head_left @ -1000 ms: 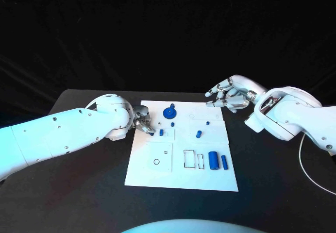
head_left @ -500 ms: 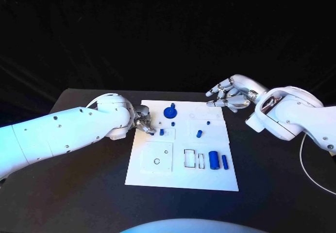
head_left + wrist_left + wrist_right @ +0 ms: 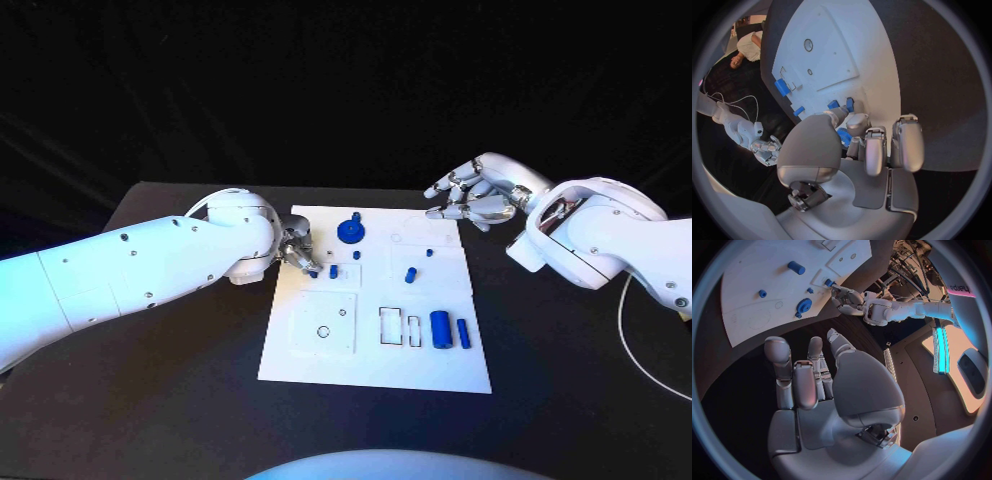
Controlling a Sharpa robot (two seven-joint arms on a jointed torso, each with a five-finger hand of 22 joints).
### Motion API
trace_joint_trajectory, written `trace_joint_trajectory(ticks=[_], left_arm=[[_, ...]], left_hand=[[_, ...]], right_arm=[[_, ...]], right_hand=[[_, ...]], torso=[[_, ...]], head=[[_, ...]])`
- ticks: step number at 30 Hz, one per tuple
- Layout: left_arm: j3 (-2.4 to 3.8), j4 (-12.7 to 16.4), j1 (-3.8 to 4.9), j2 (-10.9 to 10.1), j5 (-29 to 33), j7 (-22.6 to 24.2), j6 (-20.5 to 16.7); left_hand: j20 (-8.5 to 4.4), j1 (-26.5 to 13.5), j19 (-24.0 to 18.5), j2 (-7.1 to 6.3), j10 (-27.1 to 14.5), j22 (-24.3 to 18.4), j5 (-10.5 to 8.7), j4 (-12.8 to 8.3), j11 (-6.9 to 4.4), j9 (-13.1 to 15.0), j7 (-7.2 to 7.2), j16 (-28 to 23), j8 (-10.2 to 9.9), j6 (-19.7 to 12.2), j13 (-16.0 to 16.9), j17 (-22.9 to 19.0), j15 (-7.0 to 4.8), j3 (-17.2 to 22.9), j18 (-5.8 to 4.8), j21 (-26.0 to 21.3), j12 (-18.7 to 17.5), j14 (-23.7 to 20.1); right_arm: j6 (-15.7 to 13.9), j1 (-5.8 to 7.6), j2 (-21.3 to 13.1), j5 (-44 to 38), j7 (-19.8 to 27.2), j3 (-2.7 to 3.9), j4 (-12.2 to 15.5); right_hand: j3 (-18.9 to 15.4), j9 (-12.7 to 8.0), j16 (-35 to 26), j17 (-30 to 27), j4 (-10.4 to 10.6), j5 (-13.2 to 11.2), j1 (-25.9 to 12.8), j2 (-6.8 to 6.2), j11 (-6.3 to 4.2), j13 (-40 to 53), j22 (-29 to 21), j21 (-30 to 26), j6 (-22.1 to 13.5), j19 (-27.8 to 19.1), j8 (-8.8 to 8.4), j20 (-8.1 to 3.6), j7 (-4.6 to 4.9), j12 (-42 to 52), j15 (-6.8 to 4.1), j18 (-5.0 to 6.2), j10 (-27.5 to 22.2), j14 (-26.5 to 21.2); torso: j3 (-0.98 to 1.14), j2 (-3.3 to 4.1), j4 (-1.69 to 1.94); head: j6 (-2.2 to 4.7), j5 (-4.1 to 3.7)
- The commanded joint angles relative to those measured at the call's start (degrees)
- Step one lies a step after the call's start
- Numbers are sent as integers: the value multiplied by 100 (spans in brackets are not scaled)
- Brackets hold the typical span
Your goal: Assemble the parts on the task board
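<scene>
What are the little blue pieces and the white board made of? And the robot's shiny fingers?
The blue parts look like matte plastic: even colour, no glint. The task board looks like smooth white plastic or painted sheet, flat with thin outlines; hard to tell which. The right hand looks like polished metal or silvered plastic, since its fingers catch highlights.

Black table (image 3: pixel 173 400), white task board (image 3: pixel 372 368) lying flat at its middle

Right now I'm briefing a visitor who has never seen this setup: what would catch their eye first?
The white task board in the middle of the black table, dotted with small blue parts. Next, the left robot hand at the board's left edge, fingers at a blue piece, and the right robot hand hanging open beyond its far right corner.
</scene>
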Motion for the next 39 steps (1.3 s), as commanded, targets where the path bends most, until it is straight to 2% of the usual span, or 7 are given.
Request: trace_joint_trajectory(ticks=[1, 4, 11, 17, 20, 24, 39], left_arm=[[-32, -36, -37, 29, 169, -208, 356], [-32, -53, -38, 40, 187, -251, 329], [-32, -59, -39, 62, 152, -336, 93], [-32, -70, -40, 68, 123, -374, -20], [-32, -78, -41, 70, 112, -397, -61], [-32, -90, -42, 72, 102, -421, -82], [-24, -55, -44, 28, 138, -380, -391]], left_hand=[[-12, -79, 204, -15, 11, 458, -29, -311, -28, 4, -59, 14, 37, 82, -4, 1507, -11, 359, -4, -27, -22, 592], [-15, -153, 208, -76, 20, 467, -25, -278, -38, 19, -74, 14, 66, 96, 10, 1507, -18, 317, -5, -22, -8, 592], [-44, -544, 248, -364, 136, 561, -5, -73, -87, 42, -134, 14, 142, 236, 154, 1507, -56, -33, -27, 53, 124, 592], [-66, -751, 275, -477, 208, 628, -10, 80, -112, 39, -164, 14, 155, 356, 233, 1507, -78, -514, -43, 104, 188, 592], [-73, -844, 283, -481, 230, 649, -12, 185, -115, 38, -166, 14, 151, 390, 256, 1507, -81, -750, -47, 117, 204, 592], [-77, -940, 287, -416, 243, 660, -7, 342, -117, 40, -170, 14, 144, 413, 269, 1507, -84, -989, -49, 122, 210, 592], [-90, -1110, 304, -335, 264, 709, 10, 722, -135, 62, -191, 14, 135, 455, 255, 1507, -99, -1694, -58, 148, 193, 592]], right_arm=[[31, -2, 4, 2, 45, 1, 8], [43, -2, 0, 8, 51, 1, 13], [115, -2, -3, 73, 131, 1, 17], [178, -2, -2, 131, 193, 1, 3], [187, -2, -1, 141, 206, 1, -2], [181, -2, 1, 146, 209, 0, -4], [163, -2, 9, 149, 194, 0, -26]], right_hand=[[11, -5, -26, -4, 17, 1, -1, 44, -1, -7, -10, -36, -4, -41, 15, 3, 22, -27, -25, 47, -37, 173], [10, -5, -26, -5, 17, 1, -1, 44, -1, -7, -10, -37, -4, -42, 15, 3, 22, -27, -25, 47, -37, 173], [-32, -7, -46, -25, 61, 53, -49, 31, 6, -30, -59, -70, -13, -56, 16, 5, 26, -27, -20, 53, -42, 166], [-175, -7, -42, -4, 190, 435, -180, -34, 7, -62, -65, -85, -25, -41, 24, 8, 22, 4, -18, 52, -38, 170], [-220, -6, -46, -6, 232, 508, -217, -48, 7, -68, -72, -91, -28, -40, 28, 8, 20, 15, -17, 52, -38, 169], [-315, -5, -59, -15, 315, 765, -261, -73, 5, -85, -82, -103, -34, -36, 36, 7, 17, 37, -19, 52, -46, 166], [-361, -5, -61, -13, 366, 843, -283, -68, 5, -93, -85, -108, -36, -34, 41, 7, 17, 50, -19, 52, -49, 165]], torso=[[-1, -2, 1], [-2, 1, 2], [-6, 0, 1], [-6, -3, 4], [-8, -1, 7], [-7, 0, 6], [-7, -3, 2]], head=[[-10, -7], [-12, -8], [-7, -13], [-5, -16], [-3, -16], [-3, -13], [5, -13]])
